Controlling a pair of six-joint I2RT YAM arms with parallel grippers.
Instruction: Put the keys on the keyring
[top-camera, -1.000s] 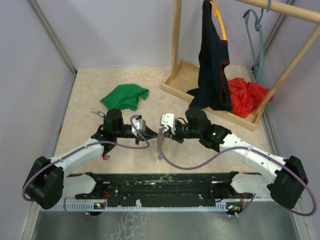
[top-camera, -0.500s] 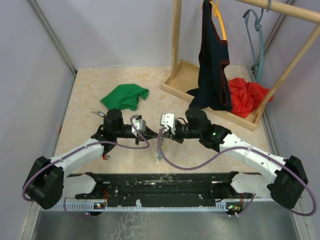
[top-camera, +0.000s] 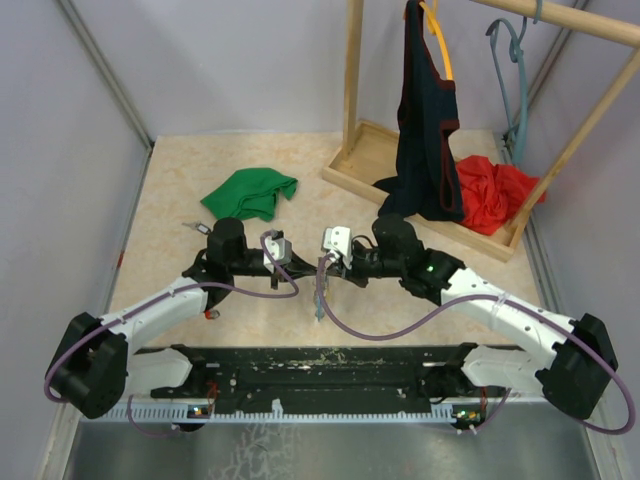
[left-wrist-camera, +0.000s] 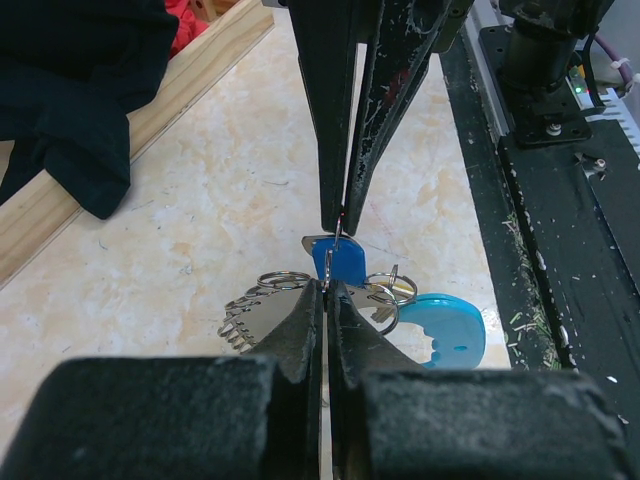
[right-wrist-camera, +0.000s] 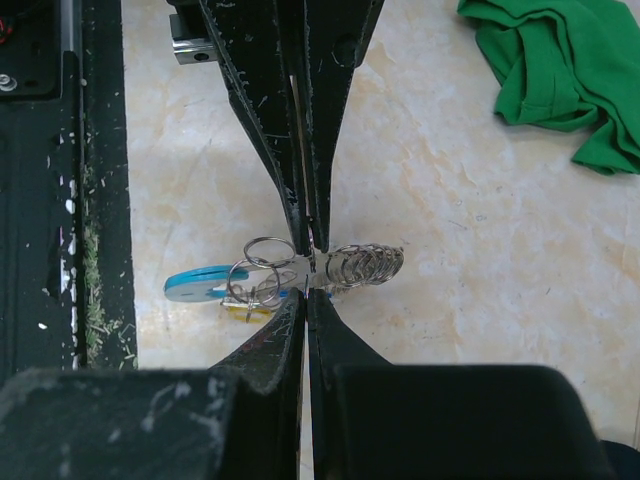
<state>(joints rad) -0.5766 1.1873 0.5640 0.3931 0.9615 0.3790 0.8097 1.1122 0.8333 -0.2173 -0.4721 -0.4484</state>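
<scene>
Both arms meet tip to tip at the centre of the top view, well above the desk (top-camera: 170, 200). The left fingers (left-wrist-camera: 300, 330) are pressed together and the right fingers (right-wrist-camera: 270, 350) the same, both nipping the keyring (right-wrist-camera: 365, 265) from opposite sides, where the small rings join the silvery chain. Can't tell exactly which link each has. The keyring is held up between the tips with the chain drooping below; can't tell if its lower end touches the desk. The keys (left-wrist-camera: 335, 260) are bunched right at the pinch: blue head centre frame in the left wrist view, yellow head peeking beside a light blue tag (right-wrist-camera: 195, 283) left of centre in the right wrist view. Green cloth (top-camera: 250, 193) upper left of the top view, well apart. Wooden rack (top-camera: 352, 90) upper right, dark garment (top-camera: 425, 130) hanging on it, red cloth (top-camera: 490, 195) on its base.
</scene>
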